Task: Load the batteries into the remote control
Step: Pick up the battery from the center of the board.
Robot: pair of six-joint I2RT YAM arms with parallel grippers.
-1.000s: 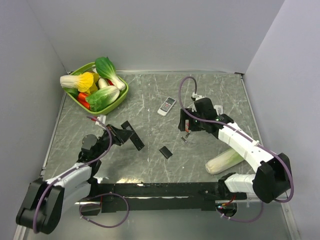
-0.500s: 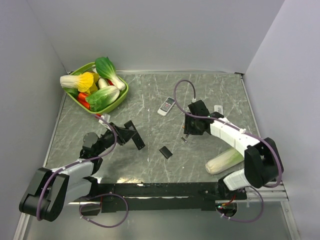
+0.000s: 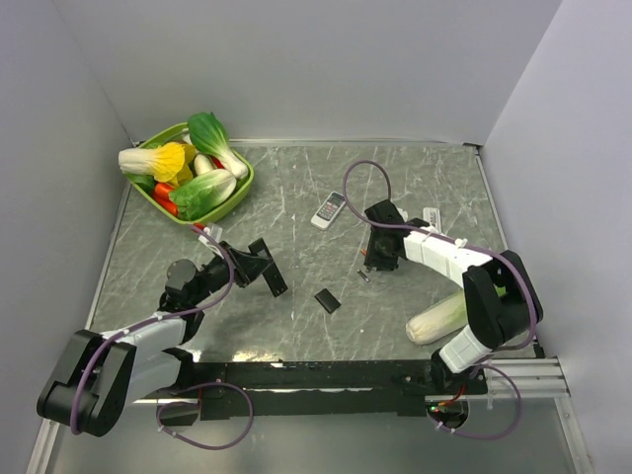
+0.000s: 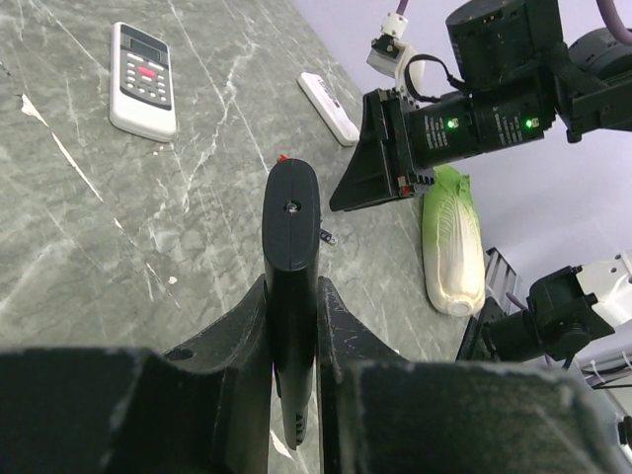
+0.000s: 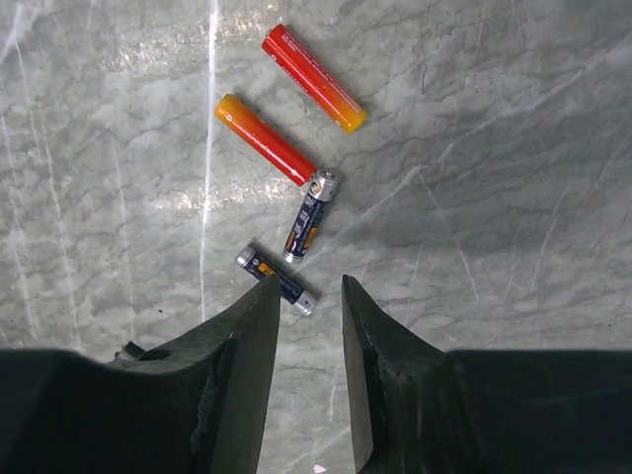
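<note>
- The right gripper (image 5: 308, 294) hangs fingers-down over the grey marbled table (image 5: 474, 178), jaws spread with a clear gap and nothing between them.
- Four batteries lie loose on the table right under it. The nearest dark battery (image 5: 276, 279) sits just ahead of the fingertips, its lower end reaching into the gap.
- Its long axis runs diagonally across the wrist view, skewed to the line along which the jaws close. A clean pinch across its body probably calls for a small wrist turn.
- The second dark battery (image 5: 310, 214) lies just beyond. Farther off are the lower orange-red battery (image 5: 265, 139) and the upper orange-red battery (image 5: 314, 77).
- The left gripper (image 4: 292, 296) is pinched tight on a black remote control (image 4: 290, 217), well apart from the batteries, so the right arm is much nearer to them.
- The dark batteries carry orange and blue print that is too small to read. The white remote (image 4: 141, 79) shows a red button but no legible lettering.
</note>
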